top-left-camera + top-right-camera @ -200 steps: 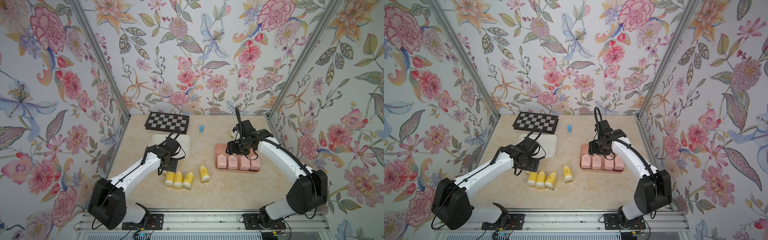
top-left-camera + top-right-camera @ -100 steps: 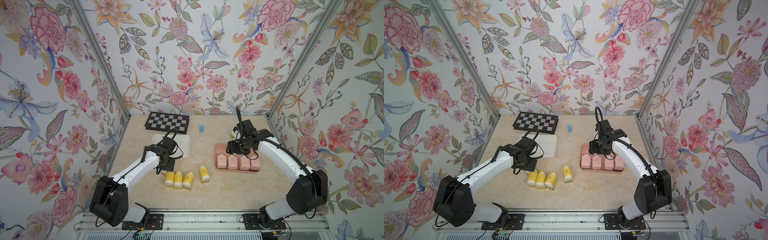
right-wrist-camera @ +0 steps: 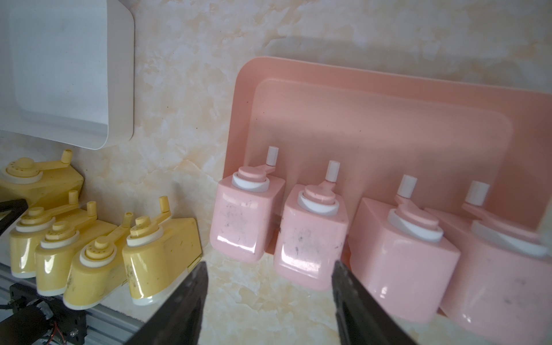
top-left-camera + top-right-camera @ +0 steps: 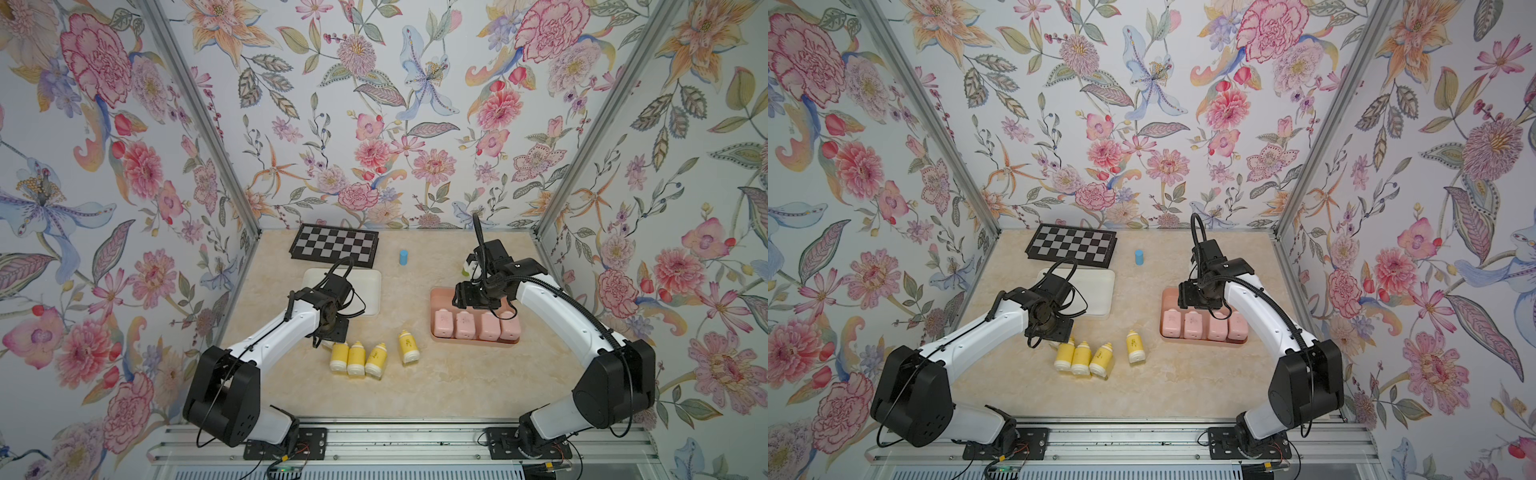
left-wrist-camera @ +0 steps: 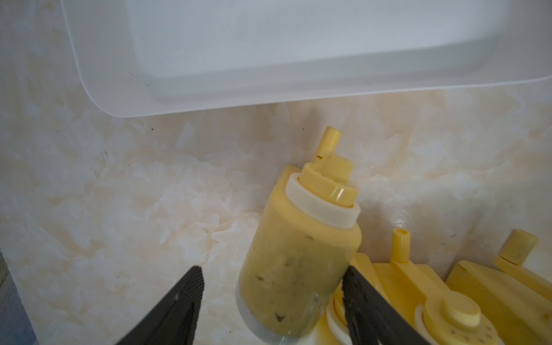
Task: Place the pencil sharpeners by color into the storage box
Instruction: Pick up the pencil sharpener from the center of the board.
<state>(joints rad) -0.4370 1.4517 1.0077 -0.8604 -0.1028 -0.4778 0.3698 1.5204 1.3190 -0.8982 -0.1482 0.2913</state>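
Left wrist view puts the left hand (image 5: 272,268) low over the tabletop (image 5: 119,194), its black fingers either side of a yellow sharpener (image 5: 298,245) whose cranked end points toward the white tray (image 5: 268,59). One finger is against the body and the other stands clear of it, so the hand is partly open and not clamped. More yellow sharpeners (image 5: 418,283) sit just beside it. In both top views the left arm (image 4: 282,332) reaches forward from the near rail, wrist bent down between the white tray and the yellow row. The right arm (image 4: 552,307) curves inward, and its hand hangs above the pink tray (image 4: 440,293). Right wrist view shows the right hand (image 3: 269,264) with fingers well apart and nothing between them. It is over the four pink sharpeners (image 3: 310,233), which stand in a line along the tray's near side.
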